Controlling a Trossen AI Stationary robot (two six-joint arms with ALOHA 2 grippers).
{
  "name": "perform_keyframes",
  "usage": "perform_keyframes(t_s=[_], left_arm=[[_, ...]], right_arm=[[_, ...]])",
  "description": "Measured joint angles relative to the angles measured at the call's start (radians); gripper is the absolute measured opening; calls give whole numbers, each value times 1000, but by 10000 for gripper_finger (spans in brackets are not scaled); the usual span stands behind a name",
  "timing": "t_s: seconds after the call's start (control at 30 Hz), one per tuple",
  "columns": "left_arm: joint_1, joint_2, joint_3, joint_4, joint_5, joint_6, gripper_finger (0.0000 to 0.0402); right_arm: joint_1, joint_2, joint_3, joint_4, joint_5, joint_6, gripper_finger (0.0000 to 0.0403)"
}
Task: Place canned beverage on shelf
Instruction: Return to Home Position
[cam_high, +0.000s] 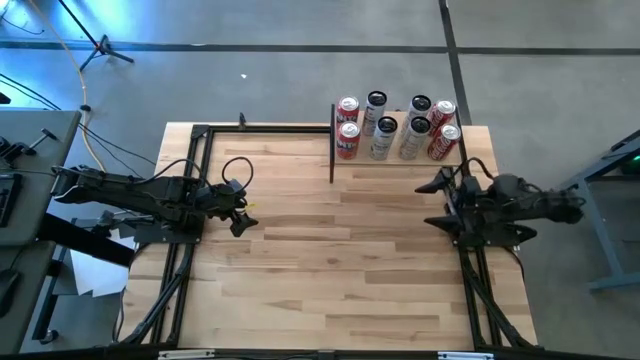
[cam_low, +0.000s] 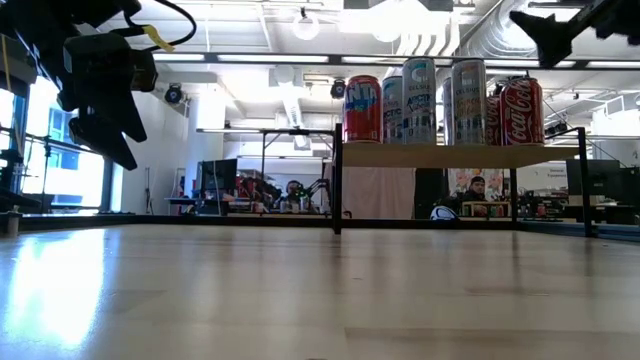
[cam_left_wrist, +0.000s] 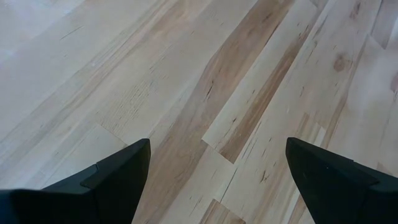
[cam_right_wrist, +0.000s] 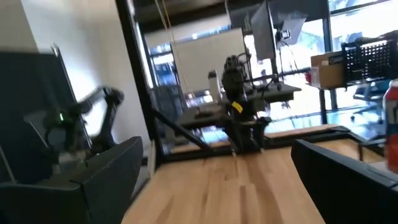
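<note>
Left gripper (cam_high: 240, 210) and right gripper (cam_high: 437, 203): fingers wide, empty. The cans (cam_high: 385, 135) on the shelf (cam_low: 450, 155) stand near the right fingers; a careless swing could topple them.

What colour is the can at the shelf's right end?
That can is red with white lettering, shown best in the low view.
</note>
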Motion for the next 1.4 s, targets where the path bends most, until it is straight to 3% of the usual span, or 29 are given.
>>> perform_keyframes(t_s=[0.17,0.37,0.77,1.4], left_arm=[[0,0,0,0,0,0,351],[0,0,0,0,0,0,351],[0,0,0,0,0,0,351],[0,0,0,0,0,0,351]], right_arm=[[-85,-10,-149,224,-95,119,399],[-163,-10,-248,316,-133,235,399],[-360,-10,-249,283,-136,134,399],[-373,-10,-249,282,-123,161,399]])
